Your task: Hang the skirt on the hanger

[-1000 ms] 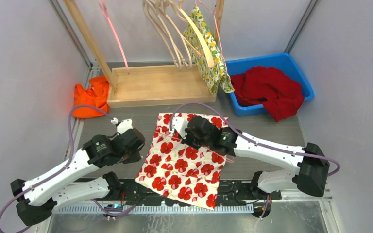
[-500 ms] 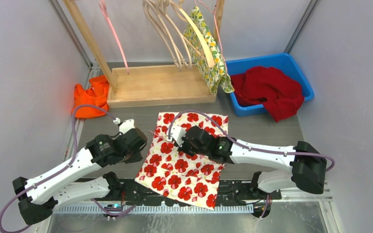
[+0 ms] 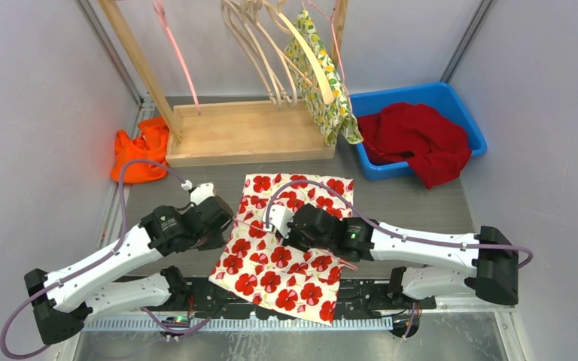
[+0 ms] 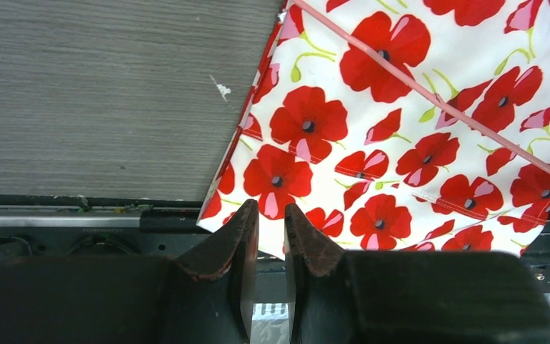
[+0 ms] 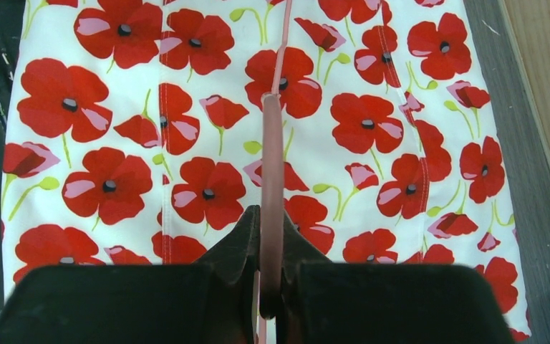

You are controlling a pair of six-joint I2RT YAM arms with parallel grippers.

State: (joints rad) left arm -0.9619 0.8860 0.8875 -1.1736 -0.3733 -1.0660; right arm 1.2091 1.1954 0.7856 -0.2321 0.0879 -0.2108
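My left gripper (image 3: 212, 223) sits at the skirt's 9 o'clock edge, just beside the cloth. Its wrist view shows the jaws a sliver apart with nothing between them, hovering over the near hem corner. I judge I have it there so it can take that side edge once the hanger is lined up.

The skirt (image 3: 275, 263), white with red poppies, lies spread flat on the table (image 3: 414, 199) at 6 o'clock from the wooden rack (image 3: 241, 131). Flat like that, its edges are easy to reach.

The thin pink hanger (image 5: 272, 136) crosses the cloth. In the right wrist view its rod runs toward 12 o'clock. Whether it touches the fabric I cannot tell.

My right gripper (image 5: 271, 215) is pinched tight on that rod, holding it low over the skirt's middle, probably to steady it for draping.

The blue bin (image 3: 451, 94) sits at 2 o'clock, well apart.
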